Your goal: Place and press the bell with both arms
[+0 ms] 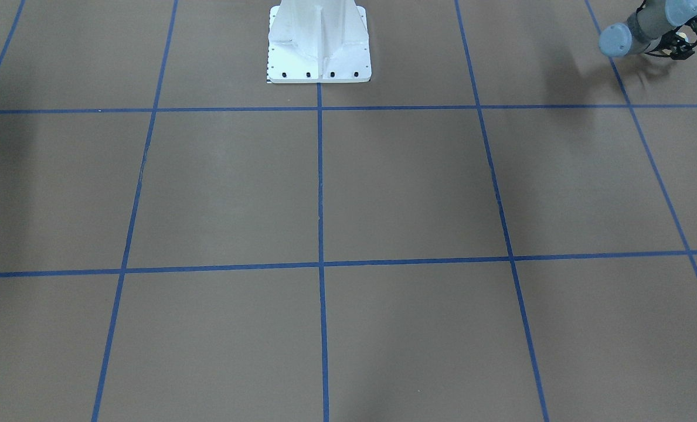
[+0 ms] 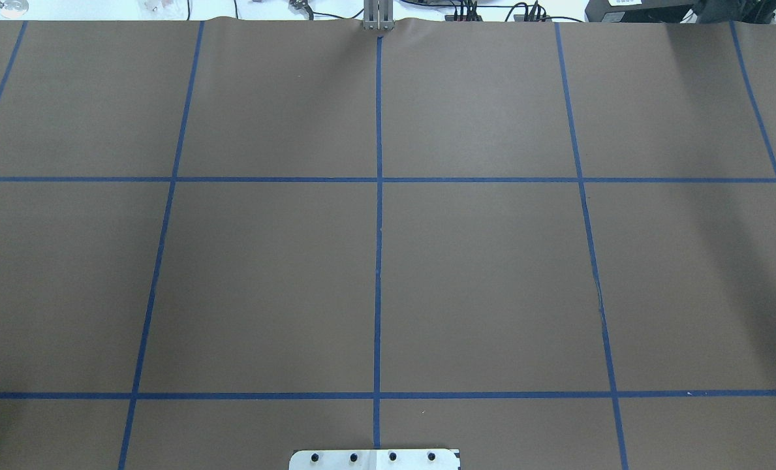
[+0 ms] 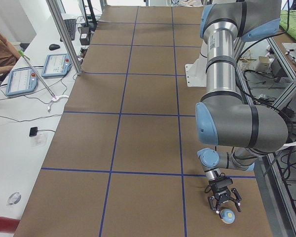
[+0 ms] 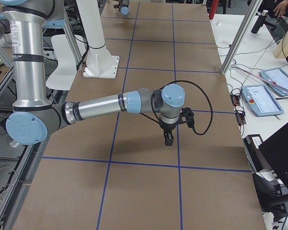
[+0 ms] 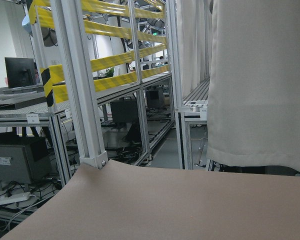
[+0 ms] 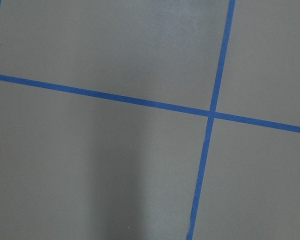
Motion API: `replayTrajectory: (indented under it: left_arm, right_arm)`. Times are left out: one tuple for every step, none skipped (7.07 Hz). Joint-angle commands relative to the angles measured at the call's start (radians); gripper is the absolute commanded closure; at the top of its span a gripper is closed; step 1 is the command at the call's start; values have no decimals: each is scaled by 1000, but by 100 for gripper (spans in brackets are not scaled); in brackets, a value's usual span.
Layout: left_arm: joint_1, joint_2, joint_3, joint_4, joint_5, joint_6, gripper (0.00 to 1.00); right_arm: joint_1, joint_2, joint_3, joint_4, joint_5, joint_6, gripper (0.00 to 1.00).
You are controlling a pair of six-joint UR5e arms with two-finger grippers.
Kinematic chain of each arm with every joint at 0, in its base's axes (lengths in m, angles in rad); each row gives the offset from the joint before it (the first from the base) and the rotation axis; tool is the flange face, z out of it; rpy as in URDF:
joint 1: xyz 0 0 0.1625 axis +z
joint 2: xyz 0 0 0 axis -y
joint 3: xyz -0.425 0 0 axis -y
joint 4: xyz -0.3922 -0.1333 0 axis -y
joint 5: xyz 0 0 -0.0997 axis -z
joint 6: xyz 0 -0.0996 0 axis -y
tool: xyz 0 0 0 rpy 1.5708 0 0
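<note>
The bell (image 3: pixel 228 216), a light-blue dome with a cream button, is at the table's near left end, just below the fingertips of my left gripper (image 3: pixel 226 210). The fingers there are spread wider than the bell, so the gripper is open. In the front-facing view the left gripper (image 1: pixel 679 41) is in the top right corner, with a cream spot among its black fingers. My right gripper (image 4: pixel 168 142) points down over a middle square of the table. It shows only in the right side view, and I cannot tell whether it is open or shut. Neither wrist view shows fingers or the bell.
The white pedestal (image 1: pixel 319 44) is bolted at the robot's side of the brown table (image 2: pixel 492 261), which is marked with a blue tape grid. Teach pendants (image 3: pixel 44 69) and cables lie on the white bench beside a seated person (image 3: pixel 0 49). A hand (image 4: pixel 281 7) shows at the far right.
</note>
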Motion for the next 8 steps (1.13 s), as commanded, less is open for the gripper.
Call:
replayTrajectory:
  left_arm:
    - [3, -4, 8, 0, 1, 4, 0]
    - [4, -5, 8, 0, 1, 7, 0]
    - [4, -16, 11, 1, 1, 8, 0]
    - [4, -19, 16, 1, 1, 10, 0]
    - [4, -22, 19, 1, -1, 11, 0]
    - [4, -21, 22, 1, 1, 13, 0]
    - [4, -21, 23, 3, 1, 13, 0]
    - [4, -22, 23, 3, -1, 14, 0]
  right_arm:
    - [0, 0, -1, -1, 0, 0, 0]
    - [0, 1, 0, 0, -3, 0, 0]
    - [0, 1, -1, 0, -5, 0, 0]
    - [0, 0, 0, 0, -5, 0, 0]
    - [0, -2, -1, -1, -5, 0, 0]
    - [0, -3, 0, -1, -5, 0, 0]
    - [0, -5, -1, -1, -5, -2, 0]
    - [0, -5, 0, -1, -5, -2, 0]
